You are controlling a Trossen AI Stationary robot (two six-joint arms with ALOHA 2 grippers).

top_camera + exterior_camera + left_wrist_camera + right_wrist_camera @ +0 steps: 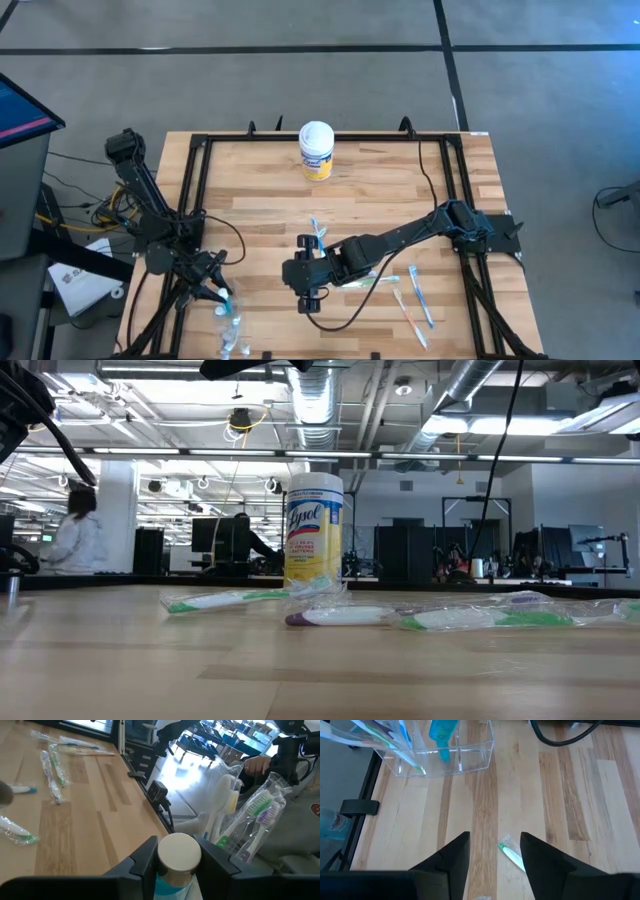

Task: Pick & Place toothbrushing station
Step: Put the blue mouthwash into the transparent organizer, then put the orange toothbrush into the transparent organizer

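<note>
My left end effector (176,862) sits at the tabletop's (380,190) near-left corner, fingers on either side of a white-capped teal tube (177,857); whether they are clamping it or letting it go I cannot tell. Beside it, wrapped brushes (250,820) stand upright in the clear holder (445,757), which perches right at the tabletop's near edge. My right end effector (495,857) hangs open and empty over bare wood toward the near edge, about midway across, with a wrapped green brush (512,856) lying just ahead of its fingers.

The risk, as I judge it: the tube could tip or slide out of line if my left fingers part unevenly, and a nudge to the holder so near the edge could spill the brushes off the tabletop. On the right, the brush's slick, crinkled wrapper may slip or skate away as the fingers close on something so slim and flat.

The station is split. Some brushes and a tube are in the holder; the rest, green, blue and pink in clear sleeves (415,300), lie scattered toward the near-right part of the tabletop. A Lysol can (316,150) stands at the far edge.
</note>
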